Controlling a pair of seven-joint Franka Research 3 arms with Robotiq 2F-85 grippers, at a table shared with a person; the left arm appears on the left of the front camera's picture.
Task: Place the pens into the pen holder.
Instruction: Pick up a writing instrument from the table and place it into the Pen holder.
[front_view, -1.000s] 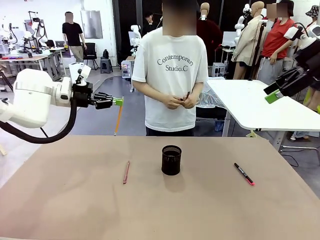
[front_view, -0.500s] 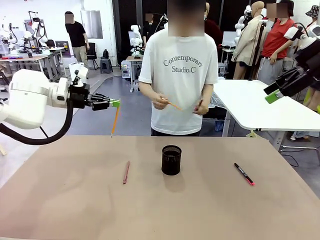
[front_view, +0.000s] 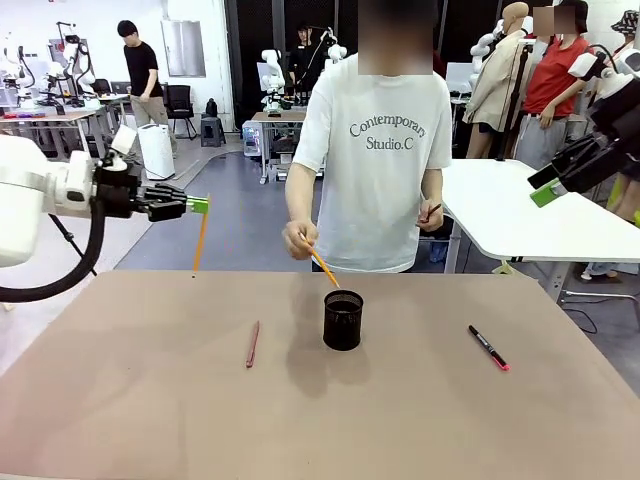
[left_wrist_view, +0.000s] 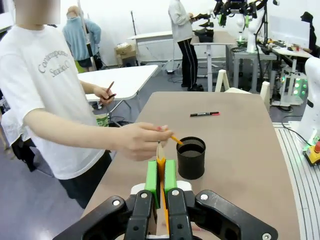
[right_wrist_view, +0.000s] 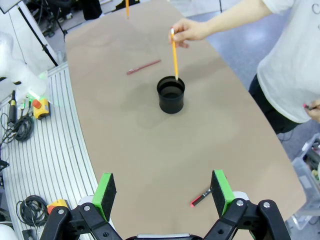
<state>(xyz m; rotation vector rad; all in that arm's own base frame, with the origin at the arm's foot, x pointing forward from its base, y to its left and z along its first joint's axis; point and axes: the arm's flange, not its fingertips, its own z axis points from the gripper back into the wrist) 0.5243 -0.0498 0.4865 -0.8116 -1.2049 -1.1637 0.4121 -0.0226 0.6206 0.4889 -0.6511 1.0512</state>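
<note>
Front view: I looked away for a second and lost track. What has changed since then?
The left gripper, shut on the yellow pencil, drew back toward the robot's left. The person's hand lowered a second pencil to the pen holder rim. The reddish pen, black marker and pen holder lie as before. The right gripper stays open, raised.
</note>
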